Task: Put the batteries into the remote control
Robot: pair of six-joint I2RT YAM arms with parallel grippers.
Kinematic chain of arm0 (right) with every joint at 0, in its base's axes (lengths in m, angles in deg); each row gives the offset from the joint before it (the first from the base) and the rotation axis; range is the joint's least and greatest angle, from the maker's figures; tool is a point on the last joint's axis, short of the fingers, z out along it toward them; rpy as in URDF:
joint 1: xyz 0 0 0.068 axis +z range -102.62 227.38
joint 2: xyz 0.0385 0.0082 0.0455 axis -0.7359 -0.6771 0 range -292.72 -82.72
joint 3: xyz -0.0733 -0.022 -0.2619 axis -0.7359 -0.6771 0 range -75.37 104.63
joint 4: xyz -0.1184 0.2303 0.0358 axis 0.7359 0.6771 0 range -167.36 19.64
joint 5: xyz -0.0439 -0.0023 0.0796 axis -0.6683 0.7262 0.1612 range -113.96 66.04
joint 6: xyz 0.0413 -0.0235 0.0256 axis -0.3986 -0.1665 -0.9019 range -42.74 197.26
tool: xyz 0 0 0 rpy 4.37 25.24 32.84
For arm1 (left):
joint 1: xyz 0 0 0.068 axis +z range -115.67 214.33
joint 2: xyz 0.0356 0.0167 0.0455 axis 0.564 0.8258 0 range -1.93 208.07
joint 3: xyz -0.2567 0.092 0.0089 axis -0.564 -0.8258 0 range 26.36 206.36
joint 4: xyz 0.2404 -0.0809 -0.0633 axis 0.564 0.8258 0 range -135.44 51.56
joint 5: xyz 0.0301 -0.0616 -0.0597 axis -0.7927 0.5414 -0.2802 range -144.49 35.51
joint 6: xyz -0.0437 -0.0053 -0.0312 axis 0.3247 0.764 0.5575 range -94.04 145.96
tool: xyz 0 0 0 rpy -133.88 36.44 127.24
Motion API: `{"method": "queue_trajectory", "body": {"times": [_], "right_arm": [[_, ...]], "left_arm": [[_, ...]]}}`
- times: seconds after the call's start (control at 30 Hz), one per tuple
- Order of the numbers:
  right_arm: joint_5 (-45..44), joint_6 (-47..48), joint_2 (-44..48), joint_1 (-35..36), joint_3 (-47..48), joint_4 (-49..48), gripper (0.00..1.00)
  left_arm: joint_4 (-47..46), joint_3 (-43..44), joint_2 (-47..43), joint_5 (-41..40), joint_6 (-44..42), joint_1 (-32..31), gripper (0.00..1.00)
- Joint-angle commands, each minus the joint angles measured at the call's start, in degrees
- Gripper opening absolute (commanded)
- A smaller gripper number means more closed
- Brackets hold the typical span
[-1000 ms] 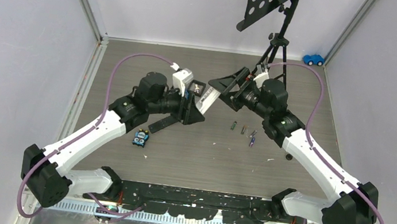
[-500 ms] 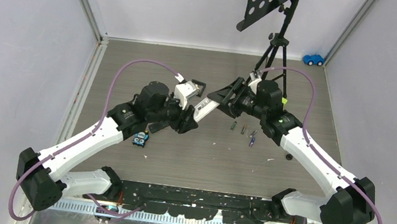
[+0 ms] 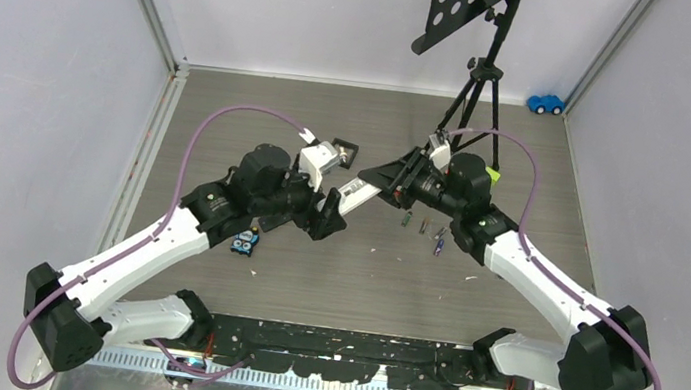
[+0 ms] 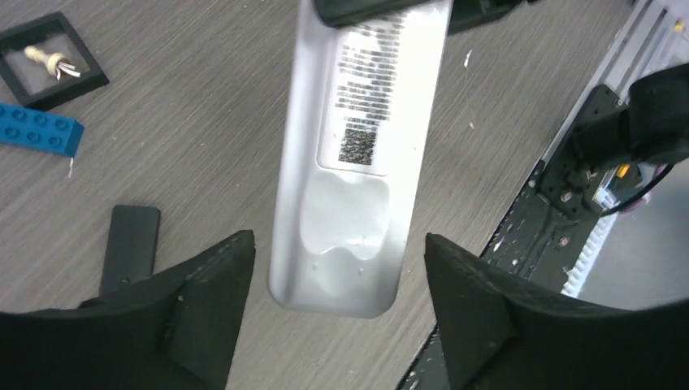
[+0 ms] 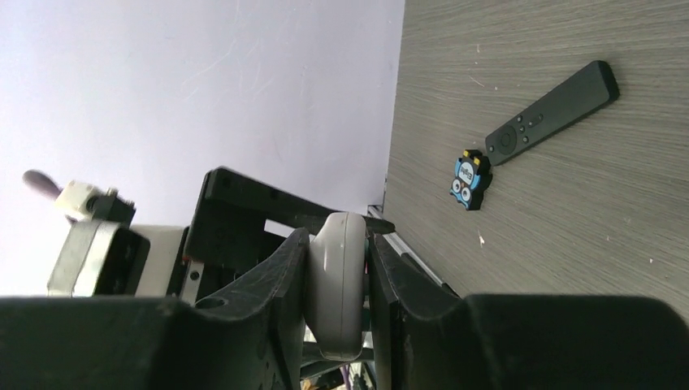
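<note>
Batteries [image 3: 424, 228], four tiny thin cylinders in greenish, dark and purple-blue, lie loose in a short row on the grey wood-grain counter [image 3: 361, 278], near the right arm and untouched. The long silver-white plastic remote control [image 4: 357, 154] is up in the air between the two arms, its label side toward the left wrist camera and its battery cover apparently still closed. The right tool [image 5: 337, 236] is clenched on one end of it, a finger pressed to each broad face. The left tool [image 4: 337, 252] straddles the other end released, with a gap showing on either side. This looks like a handover of the remote, well short of any loading. Next, the right tool must hold it steady while the left closes on it, then let go. Then the cover has to come off before a battery is picked.
</note>
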Motion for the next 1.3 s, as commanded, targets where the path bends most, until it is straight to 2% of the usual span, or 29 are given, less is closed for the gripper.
{"method": "queue_trajectory", "body": {"times": [0.0, 0.03, 0.07, 0.2, 0.33, 0.5, 0.6, 0.77, 0.87, 1.1, 1.27], "right_arm": [[-4.5, -5.1, 5.3, 0.4, -4.6, -16.5, 0.18], [-6.3, -6.1, 6.2, 0.4, -6.1, -20.1, 0.18], [-8.1, -6.9, 7.0, 0.3, -7.3, -23.2, 0.18], [-13.1, -9.4, 9.3, 0.3, -11.1, -32.2, 0.18], [-15.2, -12.7, 9.9, 0.3, -14.4, -41.6, 0.20], [-16.2, -15.0, 9.6, 0.3, -17.0, -48.3, 0.23], [-16.1, -16.0, 9.5, 0.3, -17.9, -52.0, 0.24], [-13.4, -16.3, 9.6, 0.3, -16.2, -53.6, 0.24], [-13.0, -16.5, 9.8, 0.3, -16.4, -54.1, 0.24], [-12.1, -16.6, 10.0, 0.3, -17.4, -54.9, 0.24], [-12.5, -16.7, 9.7, 0.3, -18.2, -55.8, 0.24]], "left_arm": [[-2.6, 2.9, -3.8, -5.7, 9.4, -0.1, 0.92], [-2.8, 2.9, -4.5, -7.1, 13.0, 0.0, 0.98], [-3.3, 2.9, -4.9, -7.3, 15.9, 0.2, 0.99], [-8.2, 2.0, -5.4, 0.2, 25.6, 2.1, 1.00], [-20.8, -0.3, -4.1, 9.5, 36.3, 3.8, 1.00], [-34.3, -2.6, -4.0, 12.5, 46.9, 4.8, 0.94], [-36.2, -2.4, -4.2, 12.5, 48.3, 4.9, 0.87], [-36.7, -0.9, -2.4, 14.5, 50.4, 5.1, 0.61], [-38.6, -0.7, -1.4, 15.3, 51.6, 5.3, 0.51], [-39.7, -1.7, -1.9, 13.2, 53.1, 6.6, 0.50], [-41.6, -2.8, -2.5, 13.6, 54.9, 8.2, 0.52]]}}
